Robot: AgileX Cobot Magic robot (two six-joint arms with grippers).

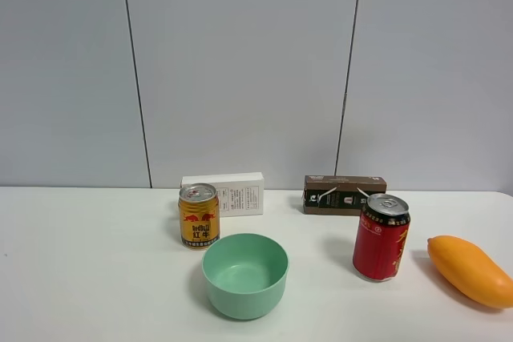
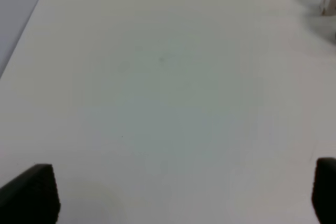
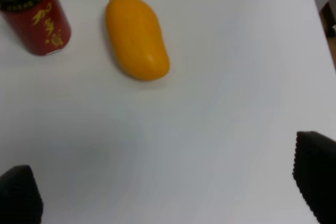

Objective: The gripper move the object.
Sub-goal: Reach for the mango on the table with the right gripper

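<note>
The orange-yellow mango (image 1: 470,270) lies on the white table at the far right, just right of the red can (image 1: 381,237). In the right wrist view the mango (image 3: 136,37) lies flat beside the red can (image 3: 34,17). My right gripper (image 3: 168,195) is open and empty, its black fingertips (image 3: 316,174) spread wide, some way short of the mango. My left gripper (image 2: 181,192) is open and empty over bare table, its fingertips (image 2: 31,190) far apart. Neither gripper nor arm shows in the exterior high view.
A green bowl (image 1: 245,275) sits at the front middle. A small gold can (image 1: 199,215) stands behind it to the left. A white box (image 1: 224,194) and a dark brown box (image 1: 344,195) lie at the back near the wall.
</note>
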